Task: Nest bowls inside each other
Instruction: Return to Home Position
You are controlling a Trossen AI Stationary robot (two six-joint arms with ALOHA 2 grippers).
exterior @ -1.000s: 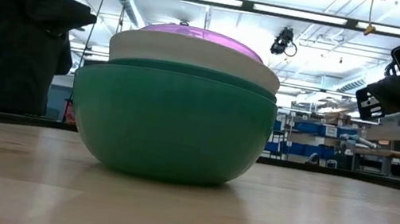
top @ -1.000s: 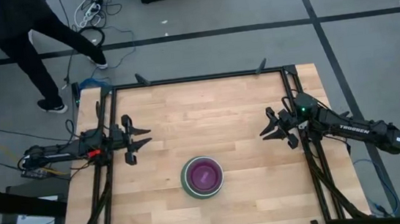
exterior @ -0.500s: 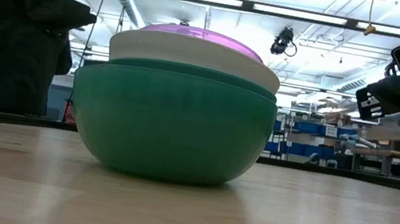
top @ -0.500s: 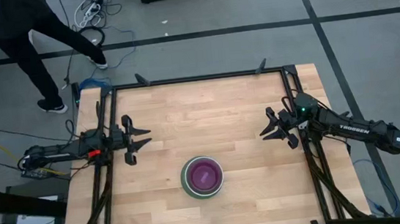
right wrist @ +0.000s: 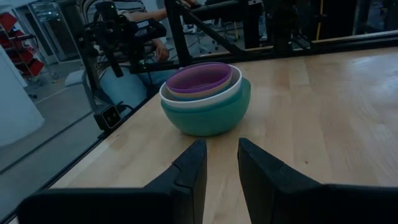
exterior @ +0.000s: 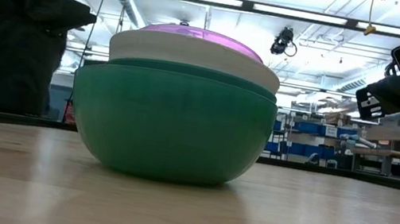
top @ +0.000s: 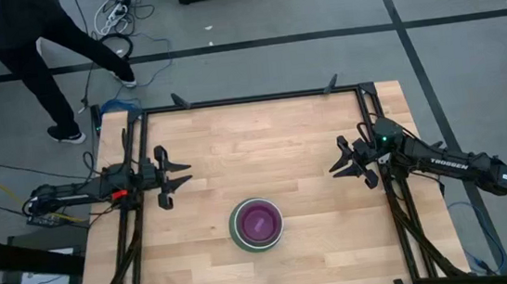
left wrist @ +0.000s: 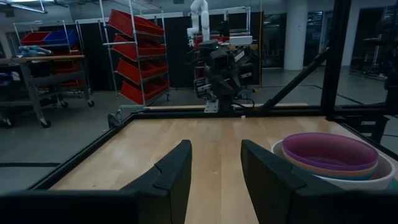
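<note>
The nested bowls (top: 257, 224) stand on the bench (top: 261, 127) between the left hand (top: 186, 173) and the right hand (top: 337, 156), apart from both. Both hands are open and empty. To go home well, each arm should pull back without crossing the stack.

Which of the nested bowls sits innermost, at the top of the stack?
The purple bowl: it lies inside all the others, its rim above the white bowl, with a teal-green bowl outermost.

One stack of bowls (top: 257, 224) stands on one table (top: 261, 127). In it I can count six rims: two teal bowls (exterior: 170, 123), one white bowl (exterior: 193, 53), one blue bowl, one orange bowl (left wrist: 323, 169) and one purple bowl (exterior: 196, 33). There are two arms, the left arm (top: 81, 189) and the right arm (top: 442, 166), and two people (top: 9, 21).
</note>
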